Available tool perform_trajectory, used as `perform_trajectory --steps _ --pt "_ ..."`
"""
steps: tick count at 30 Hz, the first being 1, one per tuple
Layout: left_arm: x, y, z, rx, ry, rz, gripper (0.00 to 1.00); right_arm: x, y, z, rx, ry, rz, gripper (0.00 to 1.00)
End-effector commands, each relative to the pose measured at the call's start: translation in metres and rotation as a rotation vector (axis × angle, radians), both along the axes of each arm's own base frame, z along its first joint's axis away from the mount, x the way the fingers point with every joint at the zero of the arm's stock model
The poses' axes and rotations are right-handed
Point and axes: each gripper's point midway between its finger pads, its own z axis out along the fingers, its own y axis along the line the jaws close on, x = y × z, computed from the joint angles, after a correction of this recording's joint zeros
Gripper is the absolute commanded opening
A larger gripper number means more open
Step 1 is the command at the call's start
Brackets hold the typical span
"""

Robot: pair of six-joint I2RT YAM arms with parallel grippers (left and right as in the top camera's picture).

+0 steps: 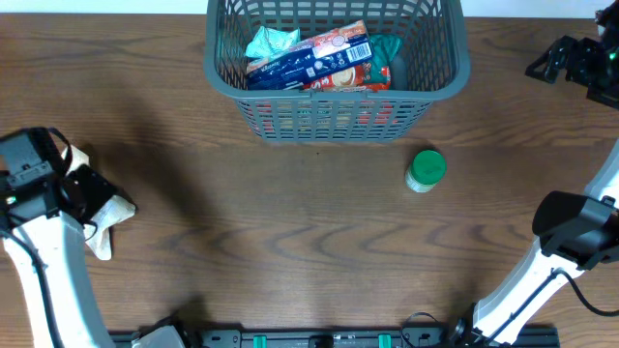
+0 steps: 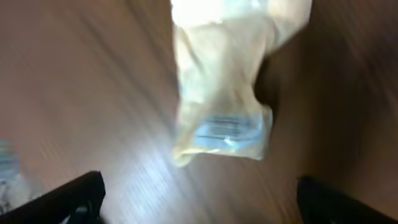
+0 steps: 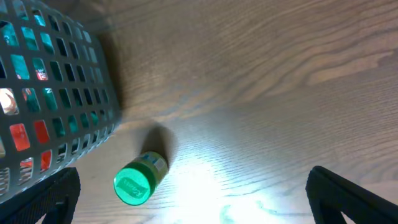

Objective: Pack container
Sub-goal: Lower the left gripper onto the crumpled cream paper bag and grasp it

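Left hand (image 2: 199,202) spread wide near cream packet (image 2: 224,93), label (image 2: 224,127) unreadable

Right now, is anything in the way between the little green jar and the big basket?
Nothing lies on the bare table between the green-lidded jar and the container. Only the container's own slotted front wall stands there, so the jar would have to go up over the rim. Some packets already lie inside.
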Motion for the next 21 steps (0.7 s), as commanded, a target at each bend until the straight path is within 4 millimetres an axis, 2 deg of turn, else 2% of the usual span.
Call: perform_trajectory --steps 1,7,16,21 --pt "0.016 -0.004 -0.021 -0.104 -0.014 -0.072 0.99 0.001 0.004 -0.003 0.007 0.005 0.020 0.99" --pt "0.035 0.017 -0.054 -0.151 0.024 -0.054 0.98 0.002 0.006 -0.003 0.007 0.005 0.025 0.99" --pt "0.050 0.029 -0.113 -0.214 0.094 -0.040 0.99 0.007 0.022 -0.003 0.006 0.005 0.064 0.99" --pt "0.059 0.034 -0.134 -0.217 0.099 -0.039 0.99 0.009 0.029 -0.003 0.006 0.006 0.081 0.99"
